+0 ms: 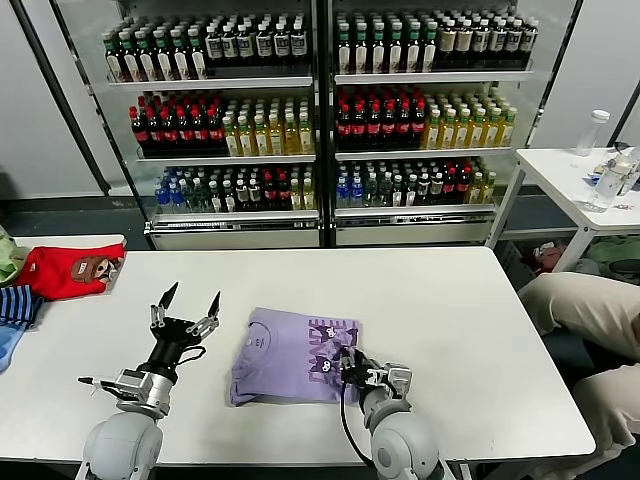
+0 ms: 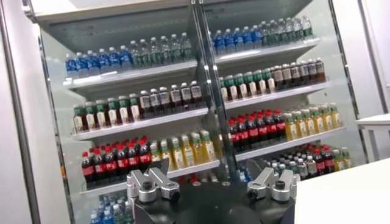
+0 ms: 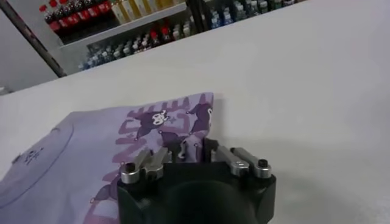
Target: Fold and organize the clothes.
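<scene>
The clothes are one lavender T-shirt [image 1: 290,352], folded into a rough square near the front middle of the white table [image 1: 450,320], its dark purple print facing up along the right side. My right gripper [image 1: 345,362] sits low at the middle of the shirt's right edge. In the right wrist view its fingers [image 3: 194,148] are closing on the printed edge of the T-shirt [image 3: 91,158]. My left gripper [image 1: 190,297] stands open to the left of the shirt, fingers pointing up and away, holding nothing and clear of the cloth.
A red garment with a cartoon print [image 1: 75,270] and a blue striped garment [image 1: 18,305] lie at the table's left edge. Drink coolers [image 1: 320,120] stand behind the table. A side table [image 1: 590,180] and a seated person's legs [image 1: 590,310] are at the right.
</scene>
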`<state>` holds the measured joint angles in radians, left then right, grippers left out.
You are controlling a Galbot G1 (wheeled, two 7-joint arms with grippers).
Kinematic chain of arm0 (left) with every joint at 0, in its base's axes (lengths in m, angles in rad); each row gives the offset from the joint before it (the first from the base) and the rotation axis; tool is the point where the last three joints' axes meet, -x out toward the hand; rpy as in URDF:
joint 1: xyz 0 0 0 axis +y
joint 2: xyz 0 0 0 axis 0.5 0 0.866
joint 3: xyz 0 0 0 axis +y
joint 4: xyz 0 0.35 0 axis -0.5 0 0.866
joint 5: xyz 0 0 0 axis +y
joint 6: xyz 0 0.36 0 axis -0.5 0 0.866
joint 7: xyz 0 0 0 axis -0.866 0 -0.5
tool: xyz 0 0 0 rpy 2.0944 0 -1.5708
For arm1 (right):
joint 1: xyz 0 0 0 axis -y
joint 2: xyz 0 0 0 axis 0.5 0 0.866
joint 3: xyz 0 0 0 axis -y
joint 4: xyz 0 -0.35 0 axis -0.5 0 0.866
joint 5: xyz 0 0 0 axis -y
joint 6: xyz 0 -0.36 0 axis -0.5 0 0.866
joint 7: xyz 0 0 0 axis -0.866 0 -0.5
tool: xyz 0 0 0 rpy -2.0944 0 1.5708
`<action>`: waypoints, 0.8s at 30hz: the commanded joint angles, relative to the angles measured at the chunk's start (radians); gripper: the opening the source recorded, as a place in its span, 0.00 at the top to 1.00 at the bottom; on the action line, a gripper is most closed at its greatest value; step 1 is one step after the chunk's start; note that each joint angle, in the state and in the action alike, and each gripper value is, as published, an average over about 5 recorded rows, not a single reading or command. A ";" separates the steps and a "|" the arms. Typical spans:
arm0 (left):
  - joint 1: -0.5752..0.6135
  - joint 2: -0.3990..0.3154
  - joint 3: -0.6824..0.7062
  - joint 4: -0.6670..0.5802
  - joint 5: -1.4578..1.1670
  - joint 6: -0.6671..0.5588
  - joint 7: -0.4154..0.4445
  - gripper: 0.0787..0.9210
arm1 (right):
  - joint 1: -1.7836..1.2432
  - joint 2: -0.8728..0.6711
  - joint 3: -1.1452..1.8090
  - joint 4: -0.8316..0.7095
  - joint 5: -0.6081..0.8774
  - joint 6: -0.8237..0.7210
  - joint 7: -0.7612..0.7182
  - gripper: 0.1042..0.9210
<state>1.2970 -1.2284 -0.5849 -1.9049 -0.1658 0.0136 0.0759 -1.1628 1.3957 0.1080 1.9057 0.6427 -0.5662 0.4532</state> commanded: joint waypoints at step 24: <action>-0.039 -0.030 0.001 0.094 0.014 -0.107 0.086 0.12 | 0.032 -0.175 0.229 0.088 -0.395 0.047 -0.275 0.69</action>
<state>1.2606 -1.2507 -0.5795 -1.8259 -0.1640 -0.0782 0.1318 -1.1230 1.2622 0.2550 1.9671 0.4204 -0.5670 0.2478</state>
